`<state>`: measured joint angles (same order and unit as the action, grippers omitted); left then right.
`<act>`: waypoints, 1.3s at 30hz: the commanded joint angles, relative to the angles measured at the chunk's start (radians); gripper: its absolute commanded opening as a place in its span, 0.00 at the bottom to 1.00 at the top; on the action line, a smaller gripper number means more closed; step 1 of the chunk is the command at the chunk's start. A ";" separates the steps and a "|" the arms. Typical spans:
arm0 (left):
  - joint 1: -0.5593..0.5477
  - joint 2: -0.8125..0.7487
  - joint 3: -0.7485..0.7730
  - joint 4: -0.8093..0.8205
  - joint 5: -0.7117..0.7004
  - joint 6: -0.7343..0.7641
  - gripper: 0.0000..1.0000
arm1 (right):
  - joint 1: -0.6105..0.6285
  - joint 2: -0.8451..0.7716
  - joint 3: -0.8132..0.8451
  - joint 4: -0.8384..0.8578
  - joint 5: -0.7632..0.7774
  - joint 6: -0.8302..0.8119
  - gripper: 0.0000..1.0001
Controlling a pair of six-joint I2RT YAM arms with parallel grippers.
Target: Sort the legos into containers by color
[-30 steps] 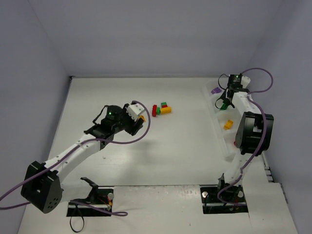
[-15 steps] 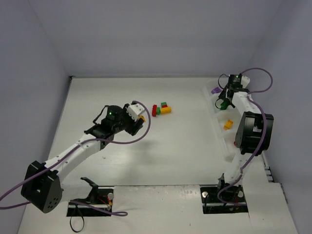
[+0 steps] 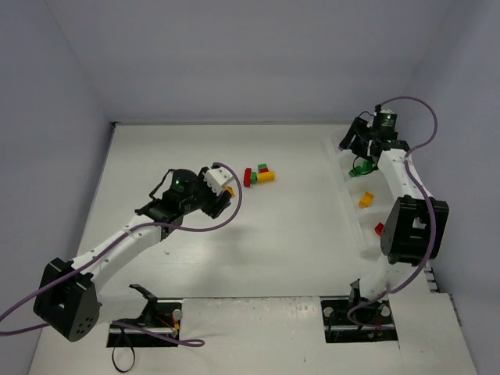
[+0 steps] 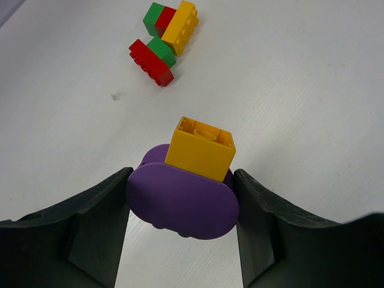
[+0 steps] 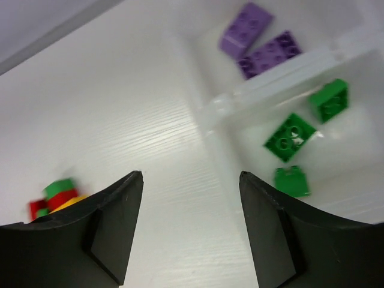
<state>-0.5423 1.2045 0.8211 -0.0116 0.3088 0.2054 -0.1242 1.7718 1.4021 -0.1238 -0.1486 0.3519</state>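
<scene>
Left arm point(image 3: 117, 238) and right arm point(image 3: 394, 168) show white links, black joints, purple cables point(image 3: 237, 195), apparently green wrist lights.

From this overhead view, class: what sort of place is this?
Likely a robotics test cell: a white table boxed in by plain walls, two cabled arms bolted at its edge, bricks and a tray.

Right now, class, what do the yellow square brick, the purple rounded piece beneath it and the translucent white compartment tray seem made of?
Yellow square brick: probably hard moulded plastic; crisp edges, slight sheen. Purple rounded piece: likely plastic; smooth, matte, even colour. Translucent white compartment tray: seemingly thin plastic; milky walls pass light.
</scene>
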 commanded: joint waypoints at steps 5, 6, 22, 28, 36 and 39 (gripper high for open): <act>-0.004 -0.054 0.064 0.084 0.076 -0.003 0.09 | 0.165 -0.210 -0.057 0.056 -0.408 -0.047 0.61; -0.004 -0.057 0.065 0.087 0.078 -0.001 0.09 | 0.194 -0.216 -0.063 0.059 -0.467 -0.044 0.61; -0.011 -0.100 0.079 0.096 0.105 -0.044 0.12 | 0.633 -0.207 -0.172 0.384 -0.628 0.199 0.65; -0.018 -0.095 0.082 0.102 0.101 -0.049 0.12 | 0.672 -0.190 -0.161 0.412 -0.629 0.216 0.66; -0.024 -0.089 0.096 0.104 0.090 -0.047 0.12 | 0.696 -0.176 -0.163 0.414 -0.628 0.222 0.64; -0.025 -0.080 0.101 0.111 0.089 -0.047 0.12 | 0.702 -0.172 -0.169 0.412 -0.637 0.220 0.61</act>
<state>-0.5583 1.1336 0.8516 0.0093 0.3950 0.1673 0.5644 1.6066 1.2026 0.2104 -0.7521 0.5617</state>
